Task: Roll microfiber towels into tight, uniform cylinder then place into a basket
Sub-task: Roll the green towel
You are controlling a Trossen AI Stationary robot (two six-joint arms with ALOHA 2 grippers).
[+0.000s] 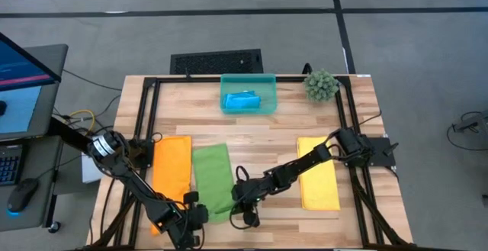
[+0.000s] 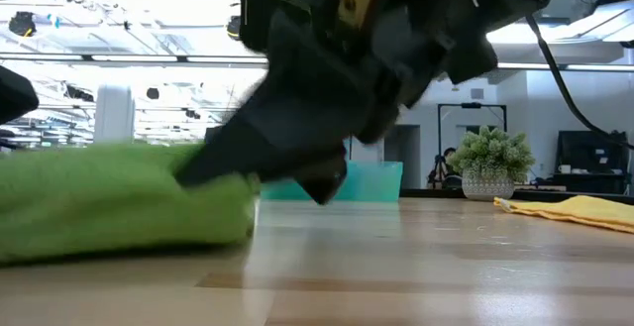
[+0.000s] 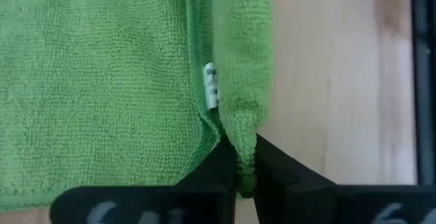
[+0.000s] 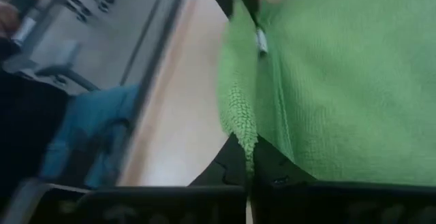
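Green towel (image 1: 213, 181) lies flat near the front edge, its near corners pinched by my left gripper (image 3: 244, 180) and right gripper (image 4: 251, 160) — rolling barely begun. Blue towel (image 1: 242, 100) sits rolled in the basket (image 1: 268, 79) (one done); orange towel (image 1: 172, 167) and yellow towel (image 1: 317, 173) still flat.

light: bright, even, overhead | shadows: soft | low view: near arm blurred
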